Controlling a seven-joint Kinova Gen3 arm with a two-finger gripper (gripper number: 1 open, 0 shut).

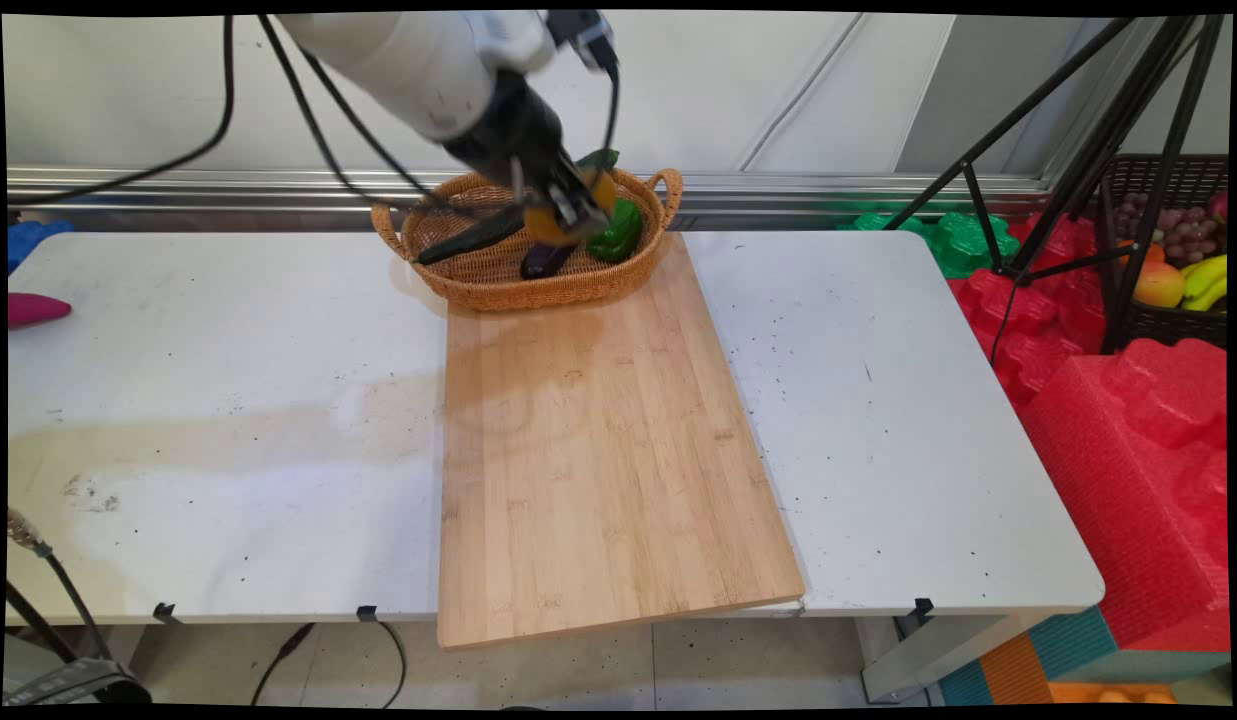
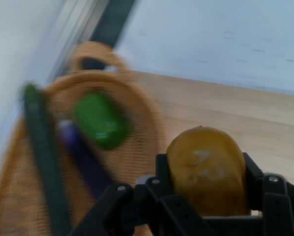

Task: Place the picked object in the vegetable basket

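My gripper (image 1: 568, 212) (image 2: 206, 172) is shut on a yellow-orange fruit (image 1: 553, 222) (image 2: 207, 169), rounded like a mango, and holds it just above a woven basket (image 1: 498, 285) (image 2: 137, 105) at the table's far side. In the basket lie a green pepper (image 1: 618, 230) (image 2: 99, 119), a purple eggplant (image 1: 546, 262) (image 2: 83, 157) and a long dark green cucumber (image 1: 473, 237) (image 2: 44, 157). The fruit is clear of the basket's contents.
A large wooden cutting board (image 1: 598, 450) (image 2: 225, 108) runs from the basket to the table's near edge. A pink object (image 1: 33, 308) lies at the far left. Red foam blocks (image 1: 1128, 420), a tripod (image 1: 1108, 170) and a fruit crate (image 1: 1178, 260) stand to the right of the table.
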